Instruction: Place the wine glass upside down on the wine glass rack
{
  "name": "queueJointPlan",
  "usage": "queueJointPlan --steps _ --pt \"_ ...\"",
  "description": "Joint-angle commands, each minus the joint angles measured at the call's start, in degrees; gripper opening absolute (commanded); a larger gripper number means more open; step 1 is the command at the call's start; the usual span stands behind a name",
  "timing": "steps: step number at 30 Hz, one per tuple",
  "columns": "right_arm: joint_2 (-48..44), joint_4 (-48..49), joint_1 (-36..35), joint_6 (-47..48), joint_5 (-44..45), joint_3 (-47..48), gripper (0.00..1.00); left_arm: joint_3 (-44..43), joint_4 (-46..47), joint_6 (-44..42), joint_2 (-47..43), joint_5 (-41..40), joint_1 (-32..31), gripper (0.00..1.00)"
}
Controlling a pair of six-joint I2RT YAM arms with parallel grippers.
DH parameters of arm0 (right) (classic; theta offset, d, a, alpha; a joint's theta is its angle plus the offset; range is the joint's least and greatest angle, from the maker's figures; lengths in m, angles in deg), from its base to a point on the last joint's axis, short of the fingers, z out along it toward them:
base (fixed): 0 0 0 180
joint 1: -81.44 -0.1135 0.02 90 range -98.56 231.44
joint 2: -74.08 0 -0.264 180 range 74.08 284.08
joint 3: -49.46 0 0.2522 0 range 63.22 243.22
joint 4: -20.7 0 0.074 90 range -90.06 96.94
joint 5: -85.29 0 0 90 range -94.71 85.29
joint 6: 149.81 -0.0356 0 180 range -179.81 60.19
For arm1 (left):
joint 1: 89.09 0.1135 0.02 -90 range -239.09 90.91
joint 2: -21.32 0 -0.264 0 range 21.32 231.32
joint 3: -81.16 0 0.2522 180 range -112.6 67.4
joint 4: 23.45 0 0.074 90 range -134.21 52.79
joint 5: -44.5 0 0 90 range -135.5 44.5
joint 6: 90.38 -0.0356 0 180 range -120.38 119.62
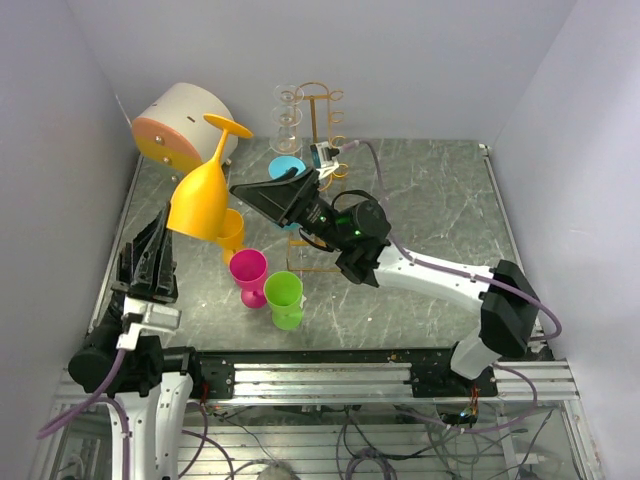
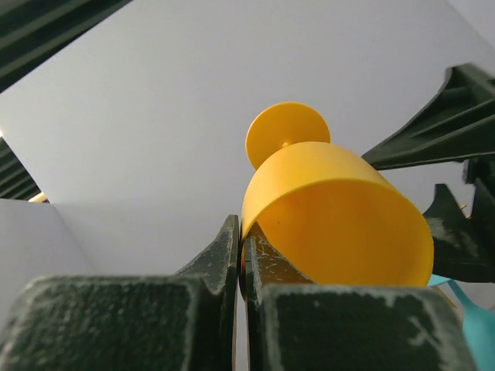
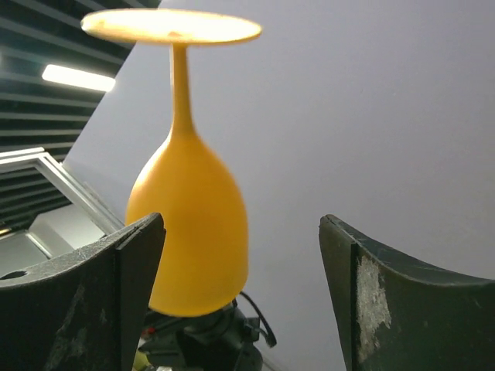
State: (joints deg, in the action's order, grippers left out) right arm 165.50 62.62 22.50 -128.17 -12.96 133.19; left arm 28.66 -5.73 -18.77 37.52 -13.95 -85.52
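The left gripper (image 2: 241,255) pinches the rim of the wine glass (image 1: 205,195), held inverted, foot tilted toward one o'clock. The right gripper (image 1: 275,195), wide apart, waits at its three o'clock; the rack (image 1: 322,125) stands beyond, at one o'clock.

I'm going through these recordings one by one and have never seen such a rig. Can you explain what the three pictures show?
Two robot arms are bolted at the table's near edge. The overhead picture looks down from behind them; the other two come from cameras on each wrist. The left gripper is shut on the rim of an orange wine glass, held upside down, foot on top. The right gripper is open beside it, holding nothing. On the table stand a pink glass, a green glass, a blue one, the gold wire wine glass rack and a cream drum.
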Motion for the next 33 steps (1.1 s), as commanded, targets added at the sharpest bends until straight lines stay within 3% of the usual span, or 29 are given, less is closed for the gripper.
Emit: queueJointPlan --steps 1,6,11,18,23,33 --pt "1.59 6.93 0.4 -0.54 2.51 3.52 0.79 1.41 4.67 1.91 -1.97 2.4 0.99 0.07" --pt "3.85 11.77 0.4 -0.32 4.22 4.3 0.74 3.39 3.66 1.6 -2.87 3.52 1.14 0.07" --pt "6.47 17.33 0.1 -2.04 4.5 5.24 0.62 4.6 4.87 2.13 -2.92 3.89 1.16 0.07" --pt "9.78 18.11 0.04 -3.32 4.64 8.71 0.51 5.12 5.06 2.12 -2.48 4.78 1.17 0.07" --pt "11.16 18.52 -0.06 -4.41 4.29 10.08 0.34 6.09 4.9 0.95 -2.94 4.82 1.18 0.07" --pt "13.12 18.72 0.05 -6.32 4.66 10.22 0.33 6.28 7.28 1.07 -0.97 4.26 1.2 0.07"
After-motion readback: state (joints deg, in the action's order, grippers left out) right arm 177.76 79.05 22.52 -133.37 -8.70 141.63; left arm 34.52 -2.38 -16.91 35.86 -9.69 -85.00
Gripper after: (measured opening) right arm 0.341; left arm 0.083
